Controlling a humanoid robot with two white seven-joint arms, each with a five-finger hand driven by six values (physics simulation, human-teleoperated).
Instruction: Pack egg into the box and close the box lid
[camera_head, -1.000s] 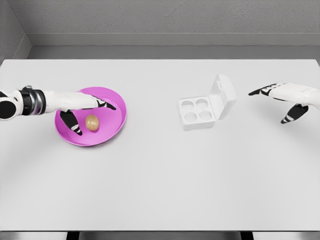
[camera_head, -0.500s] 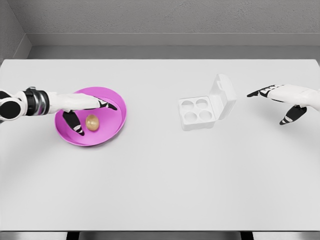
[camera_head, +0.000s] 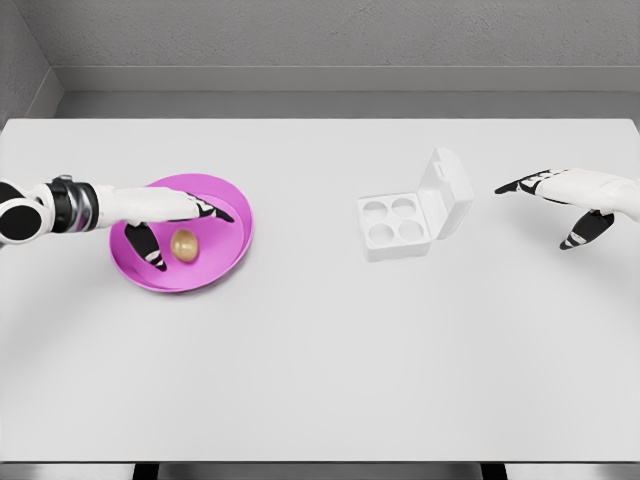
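On the white bench (camera_head: 320, 350), the brown egg (camera_head: 184, 244) lies inside the magenta bowl (camera_head: 225, 255) at the left. The left hand (camera_head: 165, 215) hovers over that bowl with its fingers (camera_head: 150, 252) spread and released, thumb hanging just left of the egg, grasping nothing. Toward the middle right stands the white egg box (camera_head: 398, 226), its four cups bare and its lid (camera_head: 446, 190) tilted up on the right side. Beyond it to the right, well apart, the right hand (camera_head: 575, 198) hangs above the bench, fingers loosely extended and holding nothing.
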